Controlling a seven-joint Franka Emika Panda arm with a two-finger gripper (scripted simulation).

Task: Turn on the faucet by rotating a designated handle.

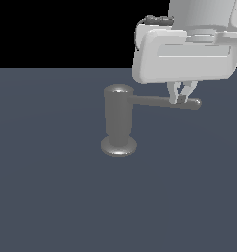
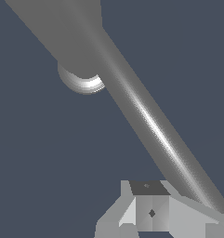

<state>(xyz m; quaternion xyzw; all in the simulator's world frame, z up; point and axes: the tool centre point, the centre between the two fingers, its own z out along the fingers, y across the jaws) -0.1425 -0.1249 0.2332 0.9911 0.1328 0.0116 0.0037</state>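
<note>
While the fingers sit nearly closed at its tip, the handle points toward the exterior view's right.

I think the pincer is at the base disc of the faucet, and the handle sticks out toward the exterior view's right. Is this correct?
Not fully. The pincer is not at the base disc; it is at the handle, near its outer end, as the exterior view shows. The handle does stick out from near the top of the faucet toward the exterior view's right.
</note>
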